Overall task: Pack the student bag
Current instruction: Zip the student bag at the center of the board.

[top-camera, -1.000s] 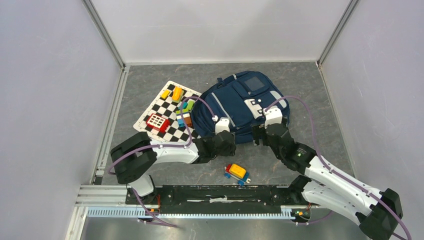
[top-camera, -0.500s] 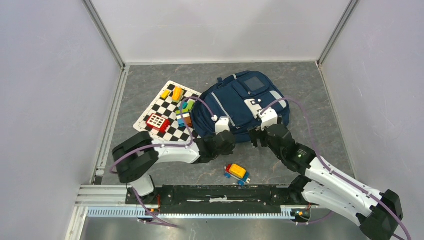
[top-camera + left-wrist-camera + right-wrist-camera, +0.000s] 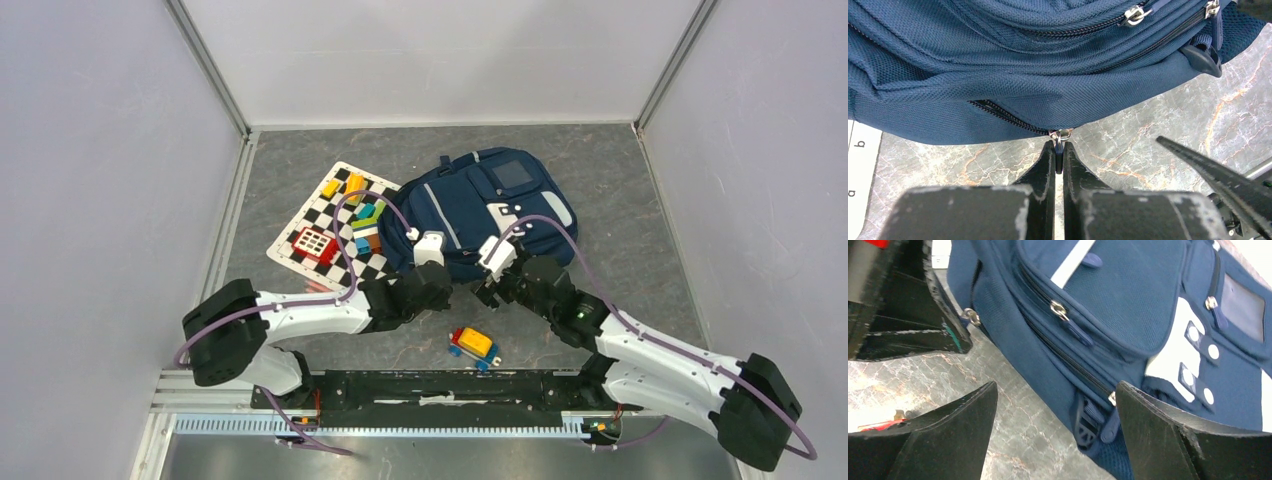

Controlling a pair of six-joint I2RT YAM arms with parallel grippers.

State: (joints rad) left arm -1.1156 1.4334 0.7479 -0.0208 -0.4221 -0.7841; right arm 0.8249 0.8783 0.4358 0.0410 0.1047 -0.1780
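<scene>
Left hand (image 3: 1058,152) pinches zip pull (image 3: 1060,135) at near edge of student bag (image 3: 998,75).

Only readable marks were two small black letters, "b" and "a", printed on the white border of the checkerboard mat (image 3: 859,165), at the left edge of the left wrist view. Both were turned sideways, "b" farther, "a" nearer. In the top view, that border was too small to read.
</scene>
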